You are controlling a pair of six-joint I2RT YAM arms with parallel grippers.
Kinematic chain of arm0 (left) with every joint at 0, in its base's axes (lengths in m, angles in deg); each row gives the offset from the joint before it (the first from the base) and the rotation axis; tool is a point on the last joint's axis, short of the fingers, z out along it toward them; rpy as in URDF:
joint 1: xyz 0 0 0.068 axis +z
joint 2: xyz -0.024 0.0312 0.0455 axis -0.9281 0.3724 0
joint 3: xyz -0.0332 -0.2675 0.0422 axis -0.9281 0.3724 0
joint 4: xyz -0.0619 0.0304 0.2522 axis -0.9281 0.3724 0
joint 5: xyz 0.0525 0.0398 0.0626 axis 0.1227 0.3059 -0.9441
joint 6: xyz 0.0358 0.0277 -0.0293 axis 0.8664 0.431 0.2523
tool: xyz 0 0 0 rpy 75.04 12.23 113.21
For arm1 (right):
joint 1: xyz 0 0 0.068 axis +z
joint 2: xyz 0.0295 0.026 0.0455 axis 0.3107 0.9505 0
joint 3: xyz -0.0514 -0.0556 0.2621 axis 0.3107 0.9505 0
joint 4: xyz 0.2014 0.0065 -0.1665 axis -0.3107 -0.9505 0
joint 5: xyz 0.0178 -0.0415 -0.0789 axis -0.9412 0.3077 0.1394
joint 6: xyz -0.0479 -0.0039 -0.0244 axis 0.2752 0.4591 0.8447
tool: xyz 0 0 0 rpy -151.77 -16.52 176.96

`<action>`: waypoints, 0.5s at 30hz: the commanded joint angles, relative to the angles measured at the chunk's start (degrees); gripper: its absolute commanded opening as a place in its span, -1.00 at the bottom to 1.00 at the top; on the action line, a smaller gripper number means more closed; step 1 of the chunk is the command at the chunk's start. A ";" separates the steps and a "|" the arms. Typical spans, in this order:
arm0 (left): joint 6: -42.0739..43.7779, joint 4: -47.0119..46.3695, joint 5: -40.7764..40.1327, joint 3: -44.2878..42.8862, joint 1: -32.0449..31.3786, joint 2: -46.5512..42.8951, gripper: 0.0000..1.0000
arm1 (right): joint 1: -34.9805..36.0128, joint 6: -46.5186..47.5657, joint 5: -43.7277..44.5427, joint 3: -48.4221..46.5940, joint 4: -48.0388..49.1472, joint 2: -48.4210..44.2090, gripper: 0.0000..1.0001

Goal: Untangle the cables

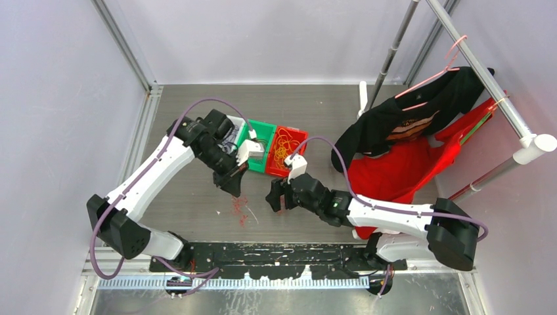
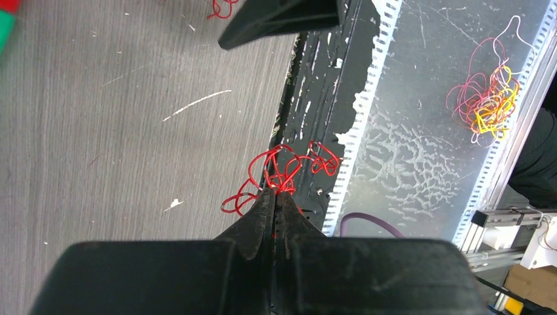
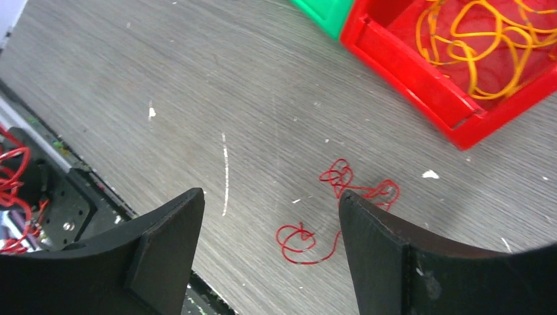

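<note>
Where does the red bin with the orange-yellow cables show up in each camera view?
Top external: the red bin sits mid-table, in the upper middle of the picture.
Left wrist: only a sliver of the red bin in the top-left corner.
Right wrist: top right, with orange-yellow cables inside.
Shared landmark: the green bin right beside it, in all three views.

Bins [image 1: 299,133] side by side on table [image 1: 197,216], cables [image 1: 284,149] in the right one, loose strand [image 3: 338,176] before them, garments [image 1: 401,174] far right.
</note>
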 commanded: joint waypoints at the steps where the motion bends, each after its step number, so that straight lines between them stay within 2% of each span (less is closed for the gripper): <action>1: -1.70 -1.05 0.27 -2.06 0.36 -1.29 -1.00 | 1.43 1.24 -4.08 -2.19 7.90 -2.55 0.59; 9: -13.87 -13.37 -4.95 3.73 0.30 -6.23 -1.00 | 8.03 2.31 1.14 -4.14 16.30 -5.31 0.57; 15: -16.37 -11.87 0.71 3.06 0.37 -6.12 -1.00 | 11.48 6.16 9.82 -9.18 17.72 -0.32 0.43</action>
